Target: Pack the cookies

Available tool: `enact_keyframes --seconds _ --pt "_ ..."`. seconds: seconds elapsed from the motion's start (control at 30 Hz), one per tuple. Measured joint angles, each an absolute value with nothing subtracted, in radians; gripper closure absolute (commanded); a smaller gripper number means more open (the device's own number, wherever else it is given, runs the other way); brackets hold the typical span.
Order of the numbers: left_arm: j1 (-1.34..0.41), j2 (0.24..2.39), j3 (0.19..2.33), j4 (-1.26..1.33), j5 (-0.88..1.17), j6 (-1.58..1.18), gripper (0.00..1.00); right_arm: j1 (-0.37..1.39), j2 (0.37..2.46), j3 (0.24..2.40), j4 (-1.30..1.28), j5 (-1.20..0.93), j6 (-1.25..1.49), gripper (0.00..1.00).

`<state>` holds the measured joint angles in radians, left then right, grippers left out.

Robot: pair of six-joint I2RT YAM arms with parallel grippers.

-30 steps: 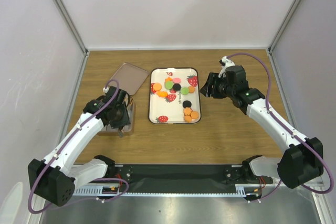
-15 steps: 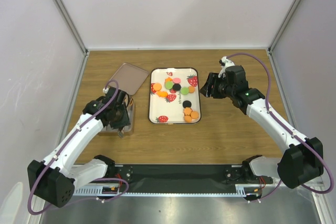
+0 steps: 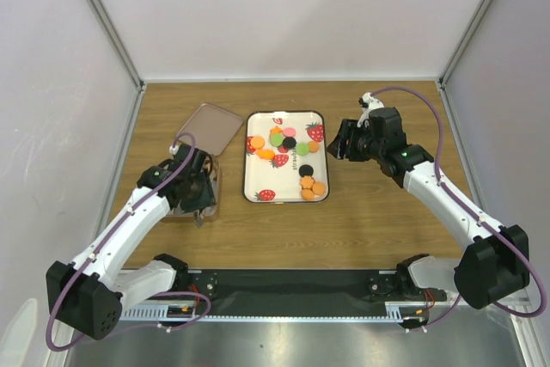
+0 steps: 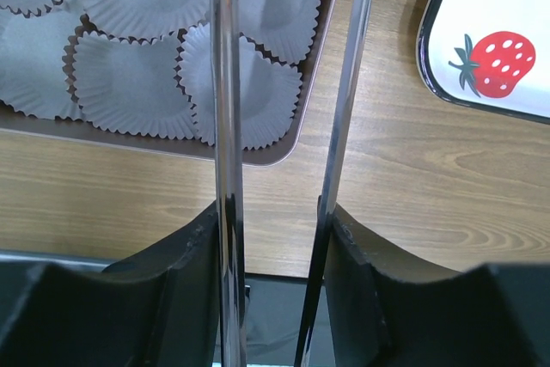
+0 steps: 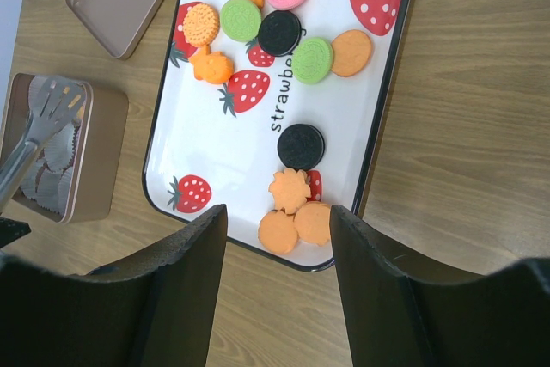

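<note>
Several cookies lie on the white strawberry-print tray point(image 3: 258, 174): orange point(image 3: 256, 142), green point(image 3: 276, 138), pink point(image 3: 290, 132) and black point(image 3: 290, 143) ones at the far end, and a black one point(image 3: 306, 170) with three orange ones point(image 3: 312, 188) at the near right corner. My right gripper point(image 3: 341, 142) is open and empty, above the tray's right edge. In its wrist view the gripper point(image 5: 278, 217) hangs over the orange cluster point(image 5: 296, 212). My left gripper point(image 3: 196, 191) holds metal tongs point(image 4: 225, 109) part open over a box point(image 4: 284, 156) of white paper liners point(image 4: 129, 83).
The brown box lid point(image 3: 209, 126) lies upside down left of the tray's far end. The box point(image 5: 94, 161) stands left of the tray's near end. White walls enclose the wooden table on three sides.
My left gripper has opened slightly with the tongs. The right arm and the cookies have not moved.
</note>
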<state>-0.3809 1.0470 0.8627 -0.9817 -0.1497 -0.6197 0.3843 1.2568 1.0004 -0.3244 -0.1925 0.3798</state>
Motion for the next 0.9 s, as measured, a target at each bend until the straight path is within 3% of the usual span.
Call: enact_keyframes --seconds 0.43,0.6,0.9 --pt "-0.381 1.044 0.874 -0.99 -0.153 -0.616 0.49 0.385 1.257 1.0 -0.324 -0.192 0.38 0.43" --pt "-0.395 1.029 0.976 -1.037 -0.171 -0.601 0.5 0.385 1.257 1.0 -0.324 -0.192 0.38 0.43" --pt "-0.714 1.164 1.178 -1.047 -0.258 -0.626 0.49 0.37 1.253 1.0 -0.326 -0.155 0.38 0.42"
